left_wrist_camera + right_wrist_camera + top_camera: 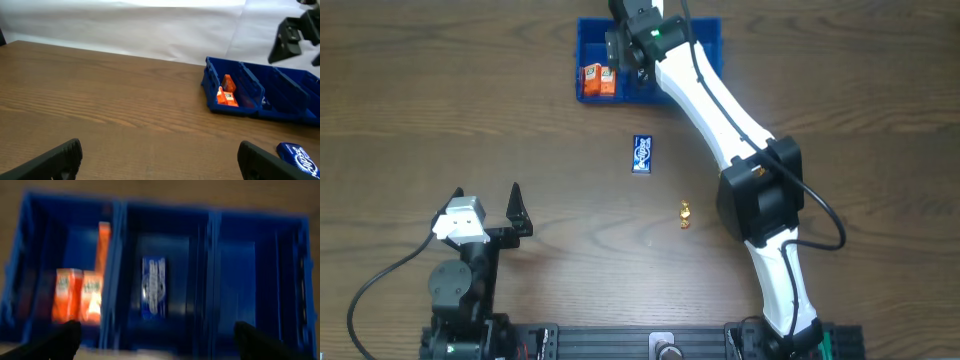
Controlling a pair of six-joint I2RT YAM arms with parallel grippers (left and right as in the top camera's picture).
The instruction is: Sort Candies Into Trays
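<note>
Fingers above tray, three orange candies

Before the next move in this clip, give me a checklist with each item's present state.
1. Open, empty right gripper above the tray: ok.
2. The blue candy lies inside the middle compartment: ok.
3. The orange candies kept to an end compartment: ok.
4. No unsorted candy on the table: not ok; a blue packet and a gold candy lie there.
5. Open left gripper apart from the tray: ok.
</note>
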